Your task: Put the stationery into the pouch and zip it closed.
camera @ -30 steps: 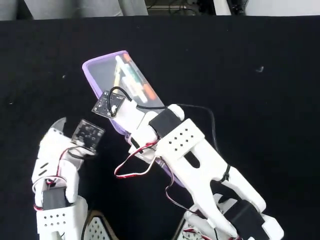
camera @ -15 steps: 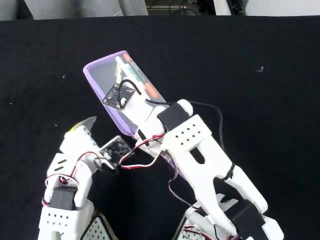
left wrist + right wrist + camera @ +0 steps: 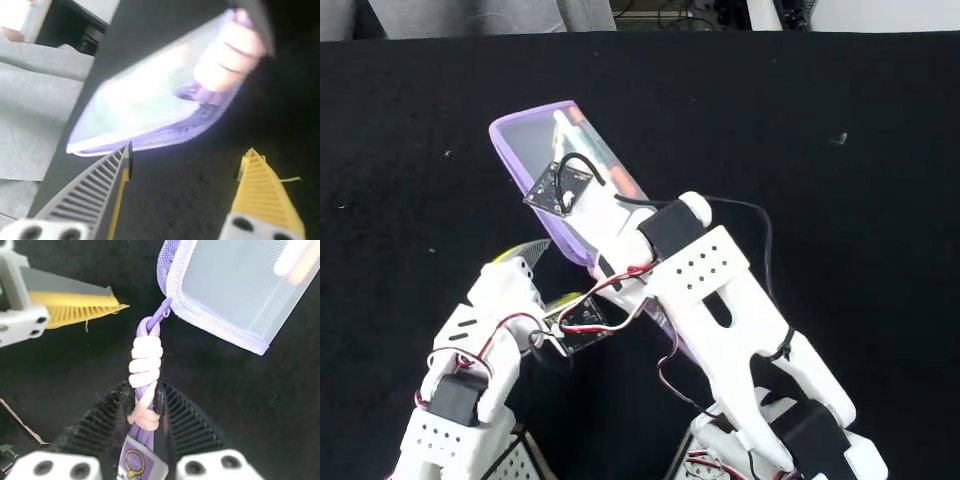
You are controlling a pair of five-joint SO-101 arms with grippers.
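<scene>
The pouch (image 3: 525, 150) is flat, with lilac edging and see-through mesh sides. It lies slantwise on the black table (image 3: 820, 200), one rounded corner pointing to the far left. Inside it, the stationery (image 3: 582, 140) shows through the mesh as long white, green and orange shapes lying along the pouch. In the right wrist view, the purple zip tab (image 3: 161, 315) sits at a corner of the pouch (image 3: 235, 285). A knotted pink and purple cord (image 3: 146, 360) runs straight from the tab into the right gripper (image 3: 143, 395), which is clamped on it.
</scene>
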